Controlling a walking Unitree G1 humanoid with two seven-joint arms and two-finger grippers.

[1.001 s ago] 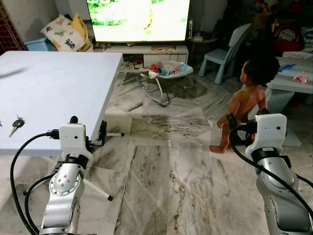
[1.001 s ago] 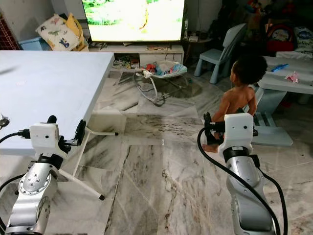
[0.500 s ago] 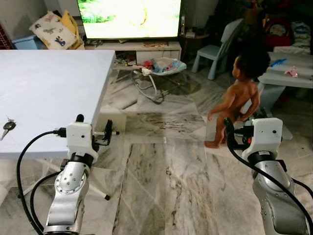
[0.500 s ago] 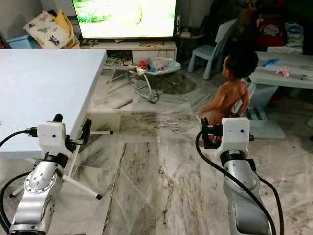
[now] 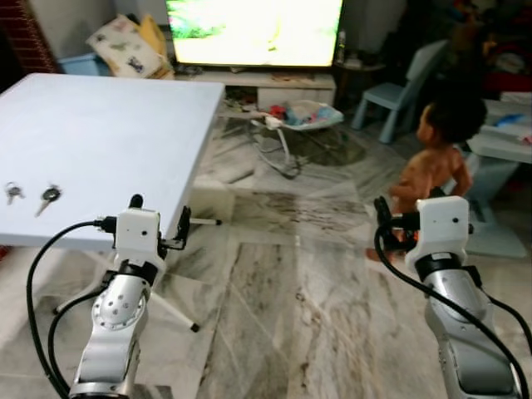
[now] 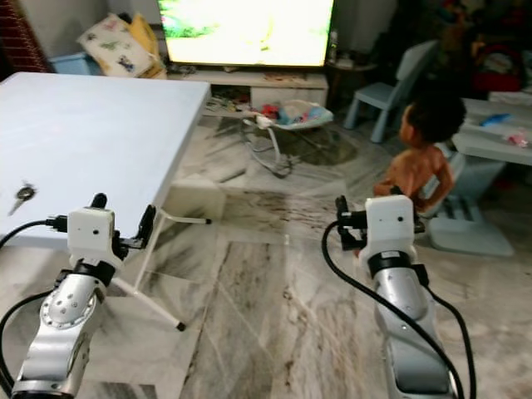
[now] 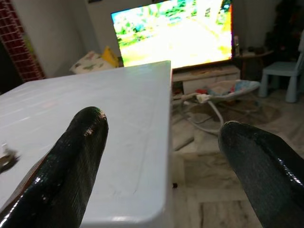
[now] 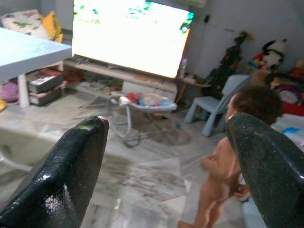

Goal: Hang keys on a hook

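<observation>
Marble floor (image 5: 283,307) spreads out ahead of you, veined grey, with a bright television (image 5: 253,32) on a low stand at the far wall and a baby bouncer (image 5: 303,116) on the floor before it. Your white worktop (image 5: 108,141) sits to the left. Two keys lie on it close to its near edge, about midway along: one key (image 5: 48,198) with a dark head, and a second key (image 5: 12,193) just beside it, further to the left. They are apart from each other and nothing touches them.

Your left end effector (image 7: 161,156) hangs just off the worktop's near-right corner, its two black fingers (image 7: 66,161) spread wide with nothing between them. One finger lines up over the worktop's near edge and the other over the floor past the corner. The keys are well apart from it, across the near edge of the worktop.

Your right end effector (image 8: 166,161) is raised over the floor on the right, fingers likewise wide apart and holding nothing. A small child (image 5: 432,162) stands beyond it, back to you, next to a pale blue chair (image 5: 407,83) and a low white table (image 5: 503,145). Cushions (image 5: 125,54) are stacked against the wall behind the worktop's far edge.
</observation>
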